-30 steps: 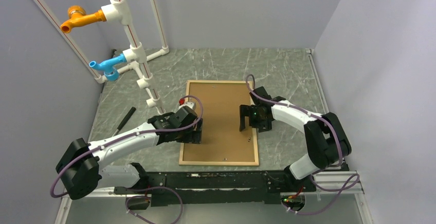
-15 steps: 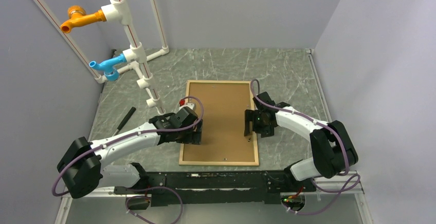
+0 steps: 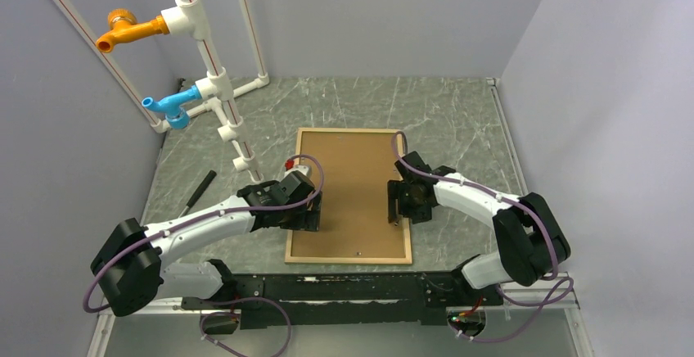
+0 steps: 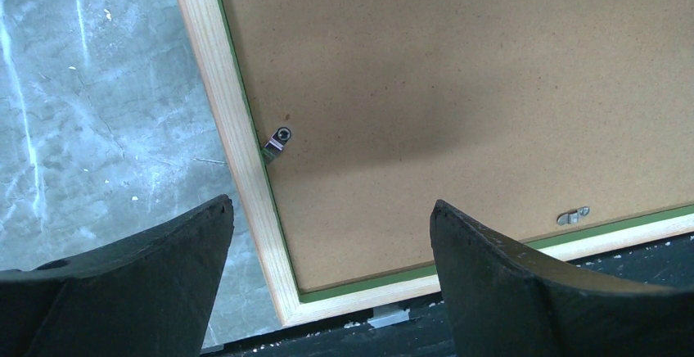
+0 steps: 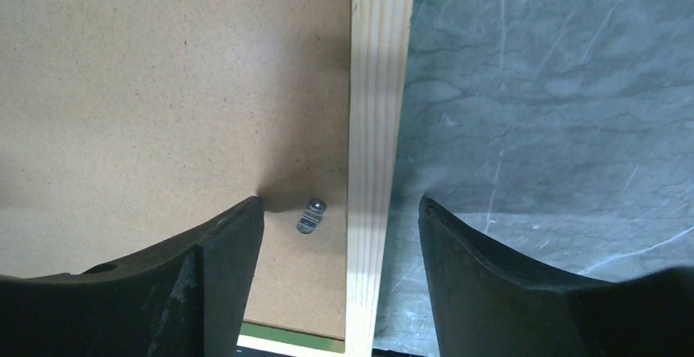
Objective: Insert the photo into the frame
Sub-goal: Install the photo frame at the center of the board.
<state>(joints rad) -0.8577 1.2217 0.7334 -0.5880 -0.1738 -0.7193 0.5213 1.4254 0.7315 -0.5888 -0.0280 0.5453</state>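
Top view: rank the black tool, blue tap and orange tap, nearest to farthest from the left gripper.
From the left gripper:
1. Black tool, on the table, left.
2. Blue tap, low on the pipes.
3. Orange tap, high on the pipes.

Pale lilac-grey walls (image 3: pixel 368 13) enclose a grey-green marbled tabletop (image 3: pixel 458 111), with white pipework (image 3: pixel 213 85) standing at the left.

Soft, even light falls from above. The top view is bright and sharp, with only faint shadows on the table (image 3: pixel 458 111). In the left wrist view a blurred grey shadow lies on the backing board (image 4: pixel 491 46) toward 1 o'clock of centre. In both wrist views the fingers (image 5: pixel 507 283) at 5 and 7 o'clock look dark and slightly soft.
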